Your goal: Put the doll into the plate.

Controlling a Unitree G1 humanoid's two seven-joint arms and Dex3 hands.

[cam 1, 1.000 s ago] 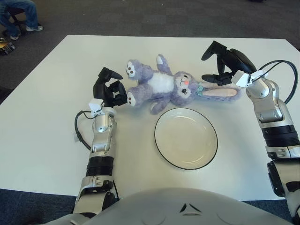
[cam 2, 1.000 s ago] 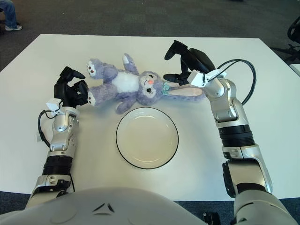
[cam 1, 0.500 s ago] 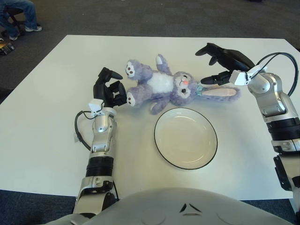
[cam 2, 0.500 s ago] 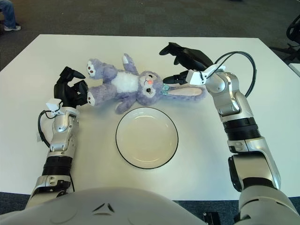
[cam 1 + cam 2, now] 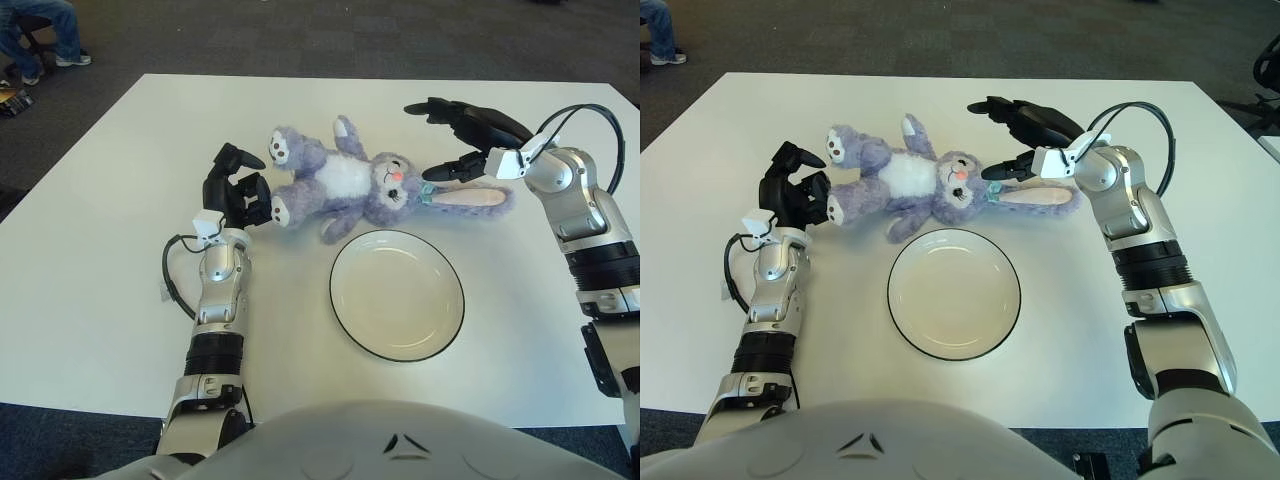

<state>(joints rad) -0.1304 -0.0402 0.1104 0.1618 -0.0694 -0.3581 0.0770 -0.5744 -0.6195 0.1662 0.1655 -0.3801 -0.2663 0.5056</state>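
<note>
One stuffed bunny (image 5: 350, 185), one plate (image 5: 397, 294) and one table (image 5: 90, 260) are in view, along with two robot hands: left hand (image 5: 233, 190), right hand (image 5: 466, 138).

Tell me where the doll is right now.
The doll lies on the table just behind the plate, not in it. Its feet are by the left hand; its ears are under the open right hand.

Doll (image 5: 355, 185) on table (image 5: 90, 250) behind plate (image 5: 397, 293)
</note>
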